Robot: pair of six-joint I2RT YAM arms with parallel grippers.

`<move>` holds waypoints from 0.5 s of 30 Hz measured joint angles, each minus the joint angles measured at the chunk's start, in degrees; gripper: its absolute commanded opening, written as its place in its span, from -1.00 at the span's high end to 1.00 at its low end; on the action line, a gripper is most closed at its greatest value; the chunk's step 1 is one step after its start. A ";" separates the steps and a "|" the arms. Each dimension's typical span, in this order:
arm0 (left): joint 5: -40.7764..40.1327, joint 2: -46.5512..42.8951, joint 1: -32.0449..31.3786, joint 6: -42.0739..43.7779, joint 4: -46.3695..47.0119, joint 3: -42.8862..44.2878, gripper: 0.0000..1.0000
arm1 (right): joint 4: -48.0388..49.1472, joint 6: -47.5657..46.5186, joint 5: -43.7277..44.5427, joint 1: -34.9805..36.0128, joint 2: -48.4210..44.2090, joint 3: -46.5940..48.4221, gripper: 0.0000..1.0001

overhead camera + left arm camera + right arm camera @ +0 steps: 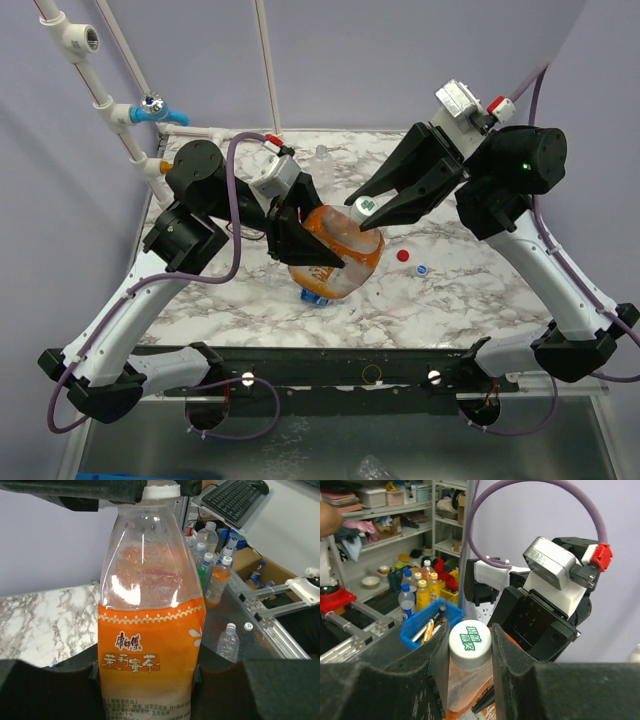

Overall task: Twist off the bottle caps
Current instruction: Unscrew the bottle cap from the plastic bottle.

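Over the middle of the marble table [480, 290], the two arms meet on the orange bottle [345, 250]. The left gripper [318, 250] is clamped on the bottle's lower body. In the left wrist view, its dark foam pads [50, 690] press on either side of the orange label. The clear upper part of the bottle rises away from them.

The bottle is tilted, with its neck toward the far right and its base toward the near edge. The base is clear of the table. Something blue [315, 297] shows just under the base, too hidden to identify.

The right gripper [365, 208] comes in from the far right and is closed on the white cap [470, 641]. The right wrist view shows a finger tight against each side of the cap, whose top carries green print. The cap is on the bottle's neck, and the frames do not show how far it is turned.

Two loose caps lie on the table to the right of the bottle, apart from it. The red cap [403, 256] is close to the blue-and-white cap [421, 269], which lies a little nearer the front edge.
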 measured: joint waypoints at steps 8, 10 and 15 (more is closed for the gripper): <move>0.94 0.35 0.46 -0.31 -0.13 0.00 1.00 | -10.75 -6.69 -0.26 -1.40 -0.24 2.91 -0.90; -1.29 0.04 0.98 1.16 0.48 0.00 1.00 | -18.84 -12.17 5.55 -1.60 -2.12 3.50 -1.00; -11.30 -0.92 1.27 5.49 1.11 -0.87 0.99 | -33.03 -20.52 25.44 -1.70 -5.16 8.17 -0.99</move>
